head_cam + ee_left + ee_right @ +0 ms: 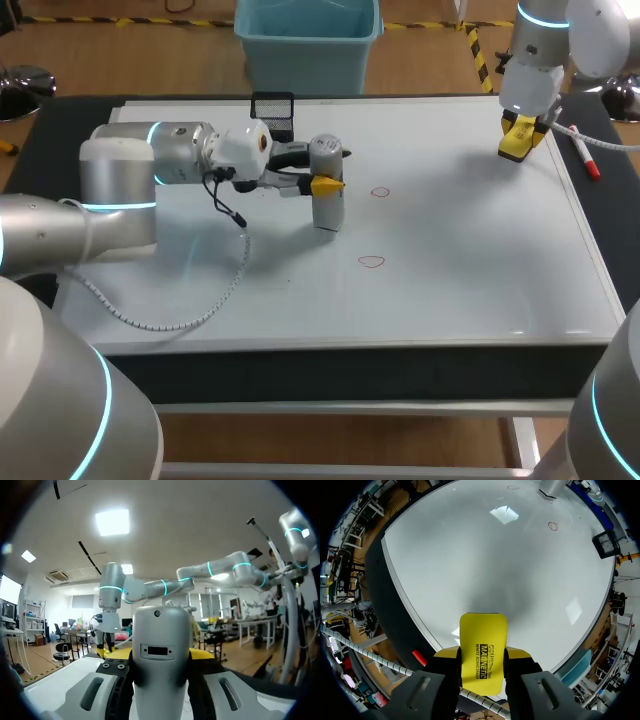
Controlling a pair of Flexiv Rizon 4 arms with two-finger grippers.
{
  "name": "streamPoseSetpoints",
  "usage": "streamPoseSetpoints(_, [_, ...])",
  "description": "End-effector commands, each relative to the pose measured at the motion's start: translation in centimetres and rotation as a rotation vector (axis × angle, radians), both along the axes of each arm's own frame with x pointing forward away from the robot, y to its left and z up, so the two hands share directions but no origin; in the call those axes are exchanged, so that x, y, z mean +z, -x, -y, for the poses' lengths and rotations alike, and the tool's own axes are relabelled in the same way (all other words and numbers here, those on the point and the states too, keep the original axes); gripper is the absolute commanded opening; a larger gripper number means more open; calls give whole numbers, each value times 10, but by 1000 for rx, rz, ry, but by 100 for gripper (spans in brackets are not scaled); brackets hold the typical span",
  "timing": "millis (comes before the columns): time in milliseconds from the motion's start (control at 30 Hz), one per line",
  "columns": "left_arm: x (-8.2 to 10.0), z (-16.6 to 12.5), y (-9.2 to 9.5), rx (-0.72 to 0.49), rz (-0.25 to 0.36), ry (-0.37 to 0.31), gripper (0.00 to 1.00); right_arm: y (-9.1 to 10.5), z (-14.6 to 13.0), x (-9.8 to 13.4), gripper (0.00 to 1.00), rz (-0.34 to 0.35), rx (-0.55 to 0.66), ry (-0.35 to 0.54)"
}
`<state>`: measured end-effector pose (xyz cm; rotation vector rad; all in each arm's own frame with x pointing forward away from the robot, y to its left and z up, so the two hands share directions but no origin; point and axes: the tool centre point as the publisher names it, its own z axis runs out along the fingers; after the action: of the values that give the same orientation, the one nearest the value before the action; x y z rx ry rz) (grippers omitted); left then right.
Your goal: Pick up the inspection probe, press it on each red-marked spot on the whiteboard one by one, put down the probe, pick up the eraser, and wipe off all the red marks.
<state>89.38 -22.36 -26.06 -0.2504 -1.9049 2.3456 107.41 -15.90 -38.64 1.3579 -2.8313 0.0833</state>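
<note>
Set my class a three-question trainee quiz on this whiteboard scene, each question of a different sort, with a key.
1. True or false: the left gripper is shut on the inspection probe.
2. How many red marks show on the whiteboard? A) one B) two C) four
3. Fill in: the right gripper holds the yellow ____.
Key: 1 true; 2 B; 3 eraser.

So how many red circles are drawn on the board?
2. The far mark is beside the probe, the near mark closer to the front edge. The probe or left arm could hide more.
</note>
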Motion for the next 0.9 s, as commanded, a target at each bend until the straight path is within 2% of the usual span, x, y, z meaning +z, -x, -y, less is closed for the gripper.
streamPoseSetpoints(33, [17, -15, 4, 28, 11, -20, 0, -1, 0, 1, 0, -4, 2, 3])
streamPoseSetpoints(233, [26, -38, -1, 69, 22, -18, 0, -1, 0, 1, 0, -4, 2, 3])
streamPoseSetpoints(433, [31, -74, -10, 148, 24, -10, 0, -1, 0, 1, 0, -4, 2, 3])
streamPoseSetpoints(900, [18, -144, -26, 289, -10, -33, 0, -1, 0, 1, 0, -4, 2, 3])
